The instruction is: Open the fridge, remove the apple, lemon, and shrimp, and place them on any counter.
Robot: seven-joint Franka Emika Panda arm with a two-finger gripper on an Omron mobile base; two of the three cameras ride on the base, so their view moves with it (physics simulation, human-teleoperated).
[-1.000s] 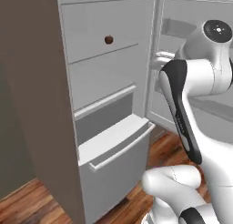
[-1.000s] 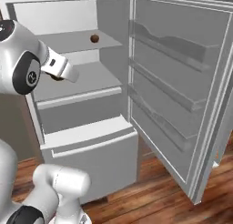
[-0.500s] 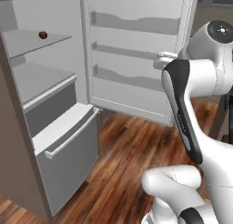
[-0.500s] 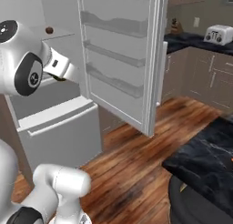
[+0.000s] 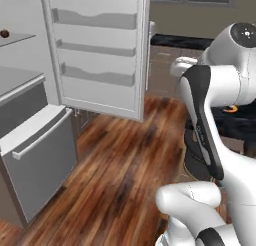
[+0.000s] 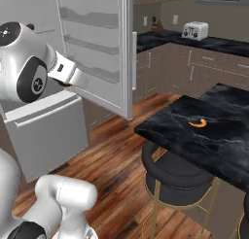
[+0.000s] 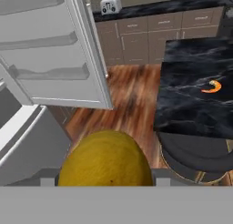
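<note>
The fridge (image 5: 95, 50) stands open, its door swung wide and the lower drawer shut. The shrimp (image 6: 197, 122) already lies on the black marble table (image 6: 223, 141), so by my reckoning one of the three items is delivered. The lemon (image 7: 105, 160) sits right up against the hand camera, between the fingers of the tool (image 7: 105, 180), which looks closed around it at a middling width; it is on its way but not yet set down. The apple (image 5: 4, 33) is on an upper fridge shelf, untouched, so it will need a further trip. The arm is folded close to the body, elbow high, forearm bent across toward the fridge side, with the hand looking out over the wooden floor toward the table and a stool (image 6: 177, 172) tucked beneath it.
</note>
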